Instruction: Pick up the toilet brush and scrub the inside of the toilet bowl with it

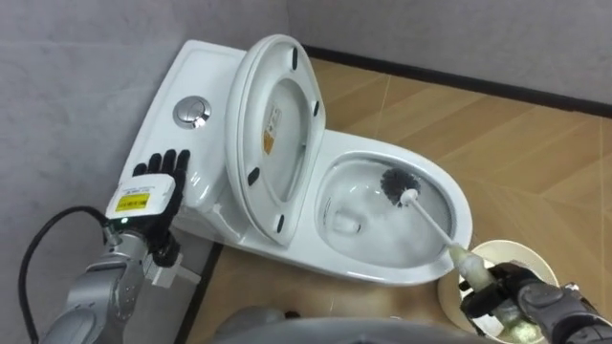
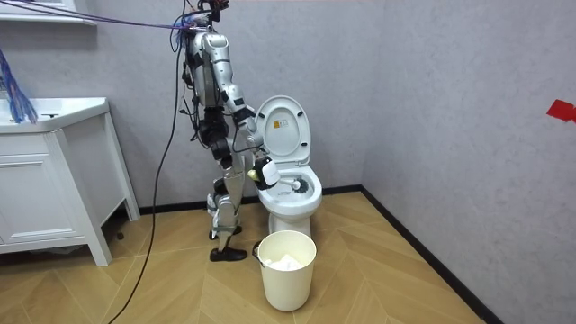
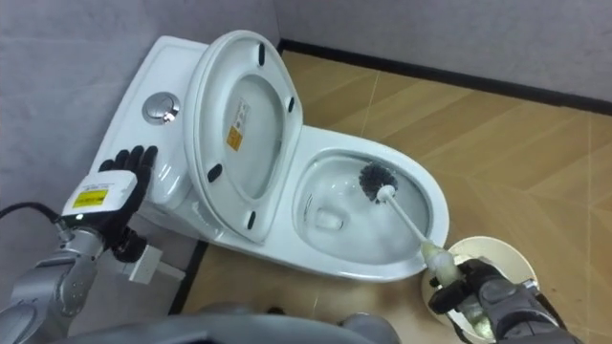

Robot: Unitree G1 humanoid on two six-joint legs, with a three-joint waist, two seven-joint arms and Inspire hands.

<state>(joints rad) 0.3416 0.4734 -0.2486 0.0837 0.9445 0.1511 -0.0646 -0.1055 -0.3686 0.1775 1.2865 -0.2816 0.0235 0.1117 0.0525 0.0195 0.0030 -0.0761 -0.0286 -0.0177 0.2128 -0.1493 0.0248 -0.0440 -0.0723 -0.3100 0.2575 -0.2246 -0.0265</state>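
bathroom (toilet [image 2: 290,184], vanity [image 2: 49,180])

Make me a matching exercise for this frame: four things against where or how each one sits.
1 toilet brush
2 seat and lid
3 left hand
4 waste bin

a raised, standing upright
b on the floor near the toilet
c head down inside the bowl
d open, fingers straight, at the cistern's side

Pairs: 1-c, 2-a, 3-d, 4-b
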